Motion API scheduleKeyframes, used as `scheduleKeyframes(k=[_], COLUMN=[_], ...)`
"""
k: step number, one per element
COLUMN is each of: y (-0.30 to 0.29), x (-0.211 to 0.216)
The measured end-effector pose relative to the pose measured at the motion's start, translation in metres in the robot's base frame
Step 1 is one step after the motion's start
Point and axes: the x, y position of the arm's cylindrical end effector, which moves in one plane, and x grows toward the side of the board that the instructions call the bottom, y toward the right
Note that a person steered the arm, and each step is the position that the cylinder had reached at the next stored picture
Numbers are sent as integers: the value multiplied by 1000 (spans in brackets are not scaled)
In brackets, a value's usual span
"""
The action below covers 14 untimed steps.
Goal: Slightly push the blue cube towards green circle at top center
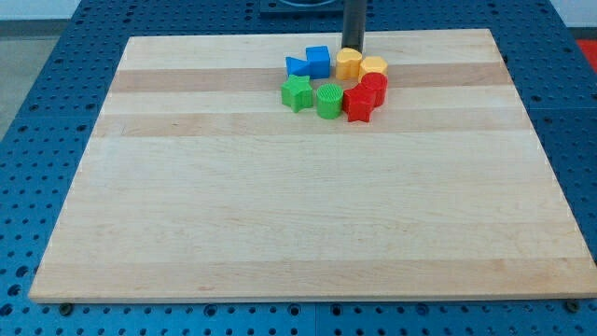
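The surface [308, 215] is being shown as pale, smooth, matt wood with lengthwise grain bands. The blue cube [318, 62], green circle [329, 100] and red block [359, 104] are being seen as matt moulded plastic. The rod's tip [353, 49] is being shown as dark and matt.

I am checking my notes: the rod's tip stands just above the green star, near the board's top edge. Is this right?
Not quite. In the camera view, my tip stands just above a yellow block, not the green star, which lies lower and toward the view's left. It is indeed near the board's top edge.
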Motion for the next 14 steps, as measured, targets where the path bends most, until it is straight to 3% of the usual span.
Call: scheduleKeyframes(k=[1,3,5,7,11,14], y=[-27,-98,-96,-89,-54,-53], x=[-39,-41,-37,1,-14,3])
